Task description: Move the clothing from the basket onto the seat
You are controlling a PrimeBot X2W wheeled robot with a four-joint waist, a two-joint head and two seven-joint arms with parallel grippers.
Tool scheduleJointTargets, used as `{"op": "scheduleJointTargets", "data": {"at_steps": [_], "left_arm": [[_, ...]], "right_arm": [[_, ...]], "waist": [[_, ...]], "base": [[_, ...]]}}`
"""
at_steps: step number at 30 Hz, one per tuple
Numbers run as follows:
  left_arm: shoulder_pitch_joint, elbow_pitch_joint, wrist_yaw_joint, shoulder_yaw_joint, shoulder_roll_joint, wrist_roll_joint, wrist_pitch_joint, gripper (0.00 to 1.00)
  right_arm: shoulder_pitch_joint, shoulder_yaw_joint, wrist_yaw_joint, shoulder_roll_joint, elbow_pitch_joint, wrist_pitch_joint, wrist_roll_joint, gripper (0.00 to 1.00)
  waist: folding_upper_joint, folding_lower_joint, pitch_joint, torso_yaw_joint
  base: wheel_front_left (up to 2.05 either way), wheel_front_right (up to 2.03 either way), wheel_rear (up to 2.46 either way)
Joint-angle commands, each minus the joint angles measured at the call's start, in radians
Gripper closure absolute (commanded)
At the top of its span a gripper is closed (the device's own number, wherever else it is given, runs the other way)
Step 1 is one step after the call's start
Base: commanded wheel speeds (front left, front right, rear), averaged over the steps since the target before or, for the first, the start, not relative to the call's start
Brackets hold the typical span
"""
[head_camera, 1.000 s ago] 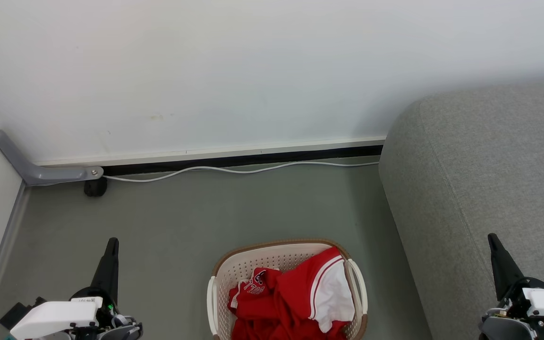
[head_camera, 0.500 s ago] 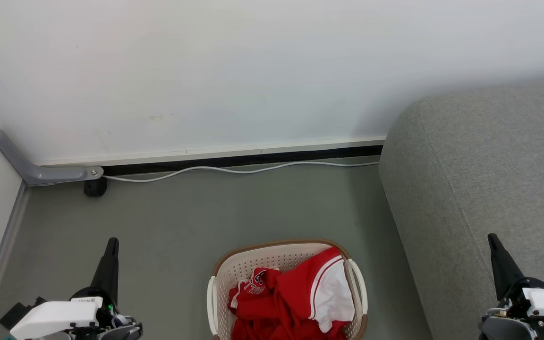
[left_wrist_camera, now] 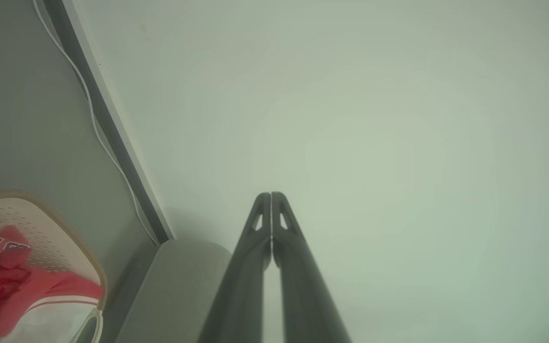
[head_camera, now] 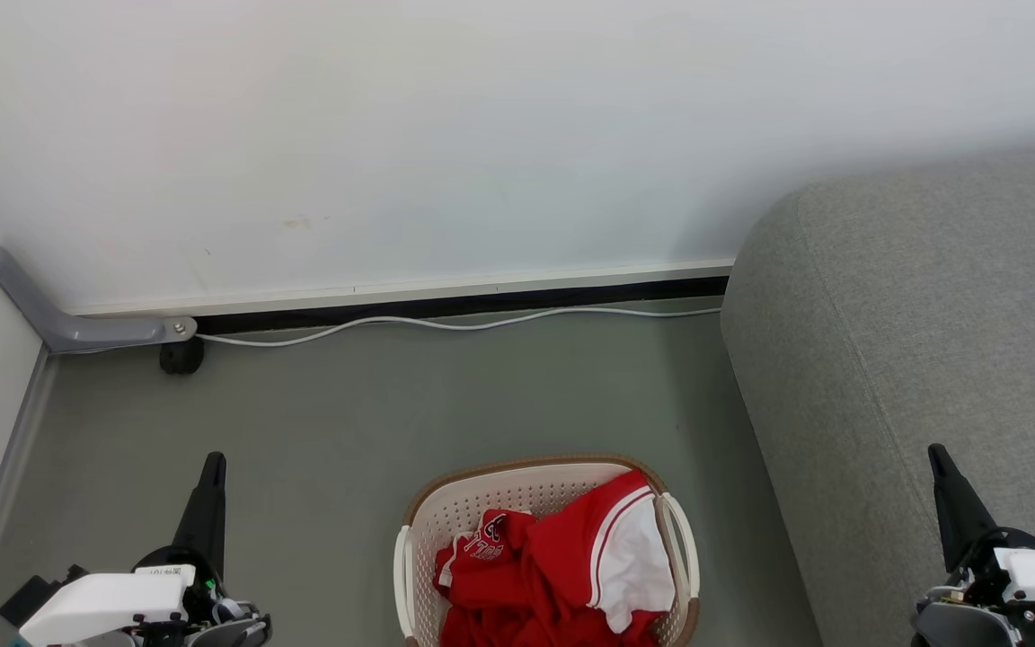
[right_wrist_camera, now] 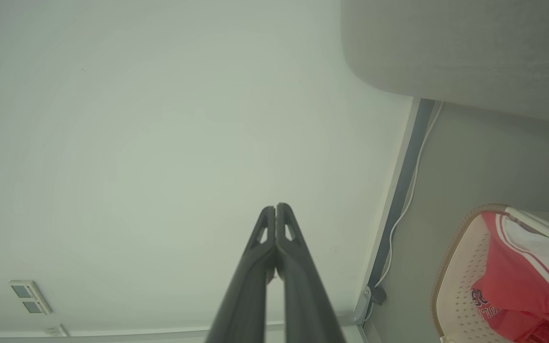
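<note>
- The left tool (head_camera: 212,463) is seen pressed together, long, dark and tapered, with its tips meeting. Nothing is pinched, and it is placed left of the basket (head_camera: 517,465), apart from it.
- The right tool (head_camera: 935,454) is likewise pressed together and empty, and is shown in front of the seat (head_camera: 931,314).
- No part of the task is judged done: all the clothing (head_camera: 562,557) is heaped inside the basket, and none is seen on the seat.
- Everything is left: each garment is to be grasped, lifted out and laid on the seat.
- The clothing is soft, crumpled red fabric with white trim, white lettering and one white panel.
- The basket is rigid cream plastic, oval, perforated and brown-rimmed.
- The seat is covered in grey woven upholstery, with rounded edges and a stitched seam, and is set just right of the basket.
</note>
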State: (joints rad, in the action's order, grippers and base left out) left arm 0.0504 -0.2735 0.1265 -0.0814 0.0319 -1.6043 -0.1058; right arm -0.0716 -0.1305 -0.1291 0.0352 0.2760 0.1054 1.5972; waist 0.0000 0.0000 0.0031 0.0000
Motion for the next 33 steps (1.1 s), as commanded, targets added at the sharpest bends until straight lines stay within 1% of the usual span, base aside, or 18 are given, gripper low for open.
{"op": "scheduleJointTargets", "data": {"at_steps": [1,33], "left_arm": [[0.058,0.029,0.004,-0.032,0.018,-0.005,-0.007,1.00],[0.058,0.029,0.004,-0.032,0.018,-0.005,-0.007,1.00]], "right_arm": [[-0.036,0.017,-0.002,0.015,-0.031,0.008,0.012,1.00],[-0.036,0.017,-0.002,0.015,-0.031,0.008,0.012,1.00]], "waist": [[0.0000,0.0000,0.000,0.000],[0.0000,0.0000,0.000,0.000]], "base": [[0.00,0.00,0.00],[0.00,0.00,0.00]]}}
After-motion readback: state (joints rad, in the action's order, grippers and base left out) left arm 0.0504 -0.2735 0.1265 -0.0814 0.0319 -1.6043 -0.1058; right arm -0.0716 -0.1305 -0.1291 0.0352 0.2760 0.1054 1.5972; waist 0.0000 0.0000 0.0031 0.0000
